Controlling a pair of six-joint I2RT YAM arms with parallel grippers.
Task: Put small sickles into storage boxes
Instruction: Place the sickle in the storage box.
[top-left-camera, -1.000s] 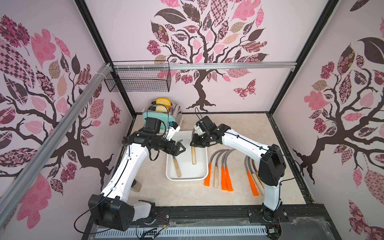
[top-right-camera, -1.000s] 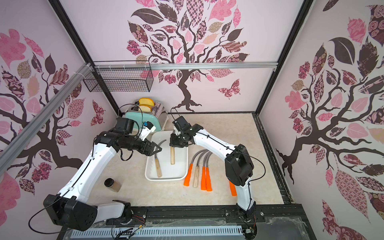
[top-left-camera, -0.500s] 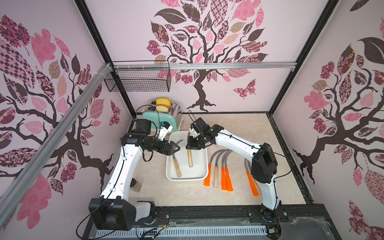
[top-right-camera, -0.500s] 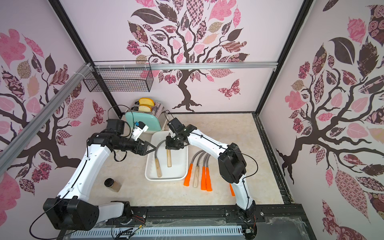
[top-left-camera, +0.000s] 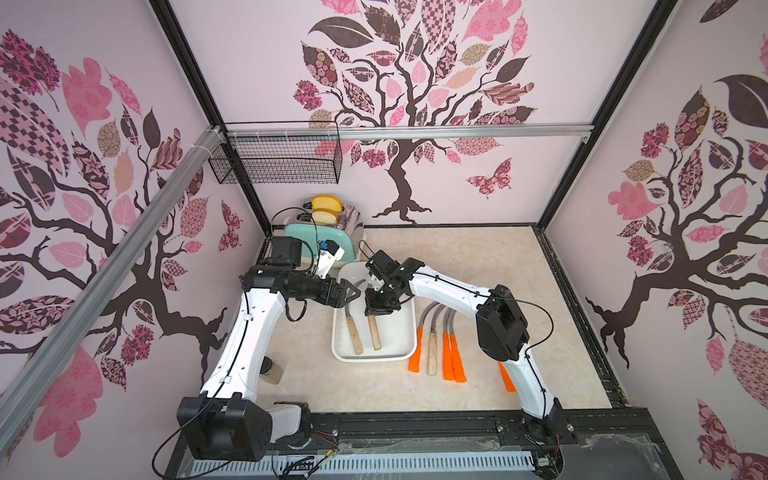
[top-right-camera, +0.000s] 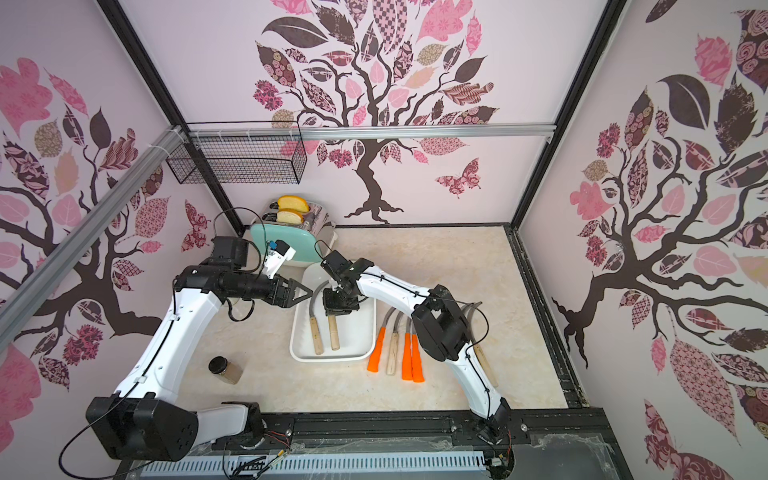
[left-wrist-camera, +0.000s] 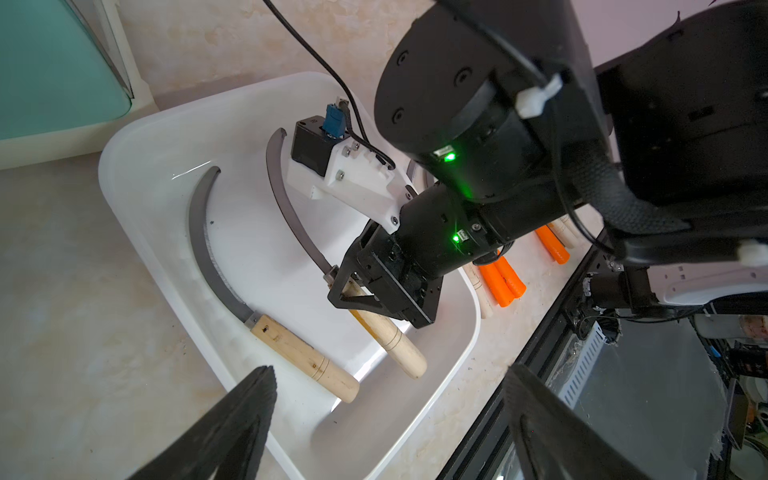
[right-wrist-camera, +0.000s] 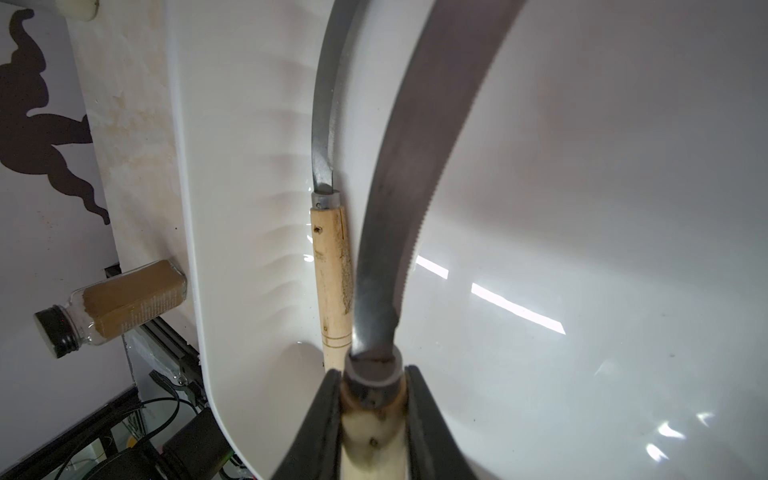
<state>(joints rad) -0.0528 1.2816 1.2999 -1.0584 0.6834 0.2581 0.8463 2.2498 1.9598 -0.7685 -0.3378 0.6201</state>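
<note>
Where the right arm crosses the table, we lose part of the loose sickles (top-left-camera: 448, 357) lying outside the white tray (top-left-camera: 376, 358). Four handles, three orange and one wooden, show plainly just beside the tray. Beyond them only an orange stub (top-left-camera: 508, 380) and a wooden handle (top-right-camera: 484, 361) peek out from under the arm, so we cannot count that group. The spice jar (top-left-camera: 272, 372) is half hidden behind the left arm in a top view. In the right wrist view both blades run off the frame before their tips.

The right gripper (right-wrist-camera: 372, 415) is clamped on the pale wooden handle of the held sickle (left-wrist-camera: 399, 345), just behind its metal collar, over the inside of the tray. The blade curves away toward the tray's far end. We cannot tell whether the butt of the handle touches the tray floor.

The second sickle (left-wrist-camera: 299, 353), also wooden-handled, lies flat on the tray floor just beside the held one, on the side nearer the left arm.

The left gripper (left-wrist-camera: 388, 370) has its jaws spread wide with nothing between them. It hangs over the tray's left rim, pointing toward the right gripper.
</note>
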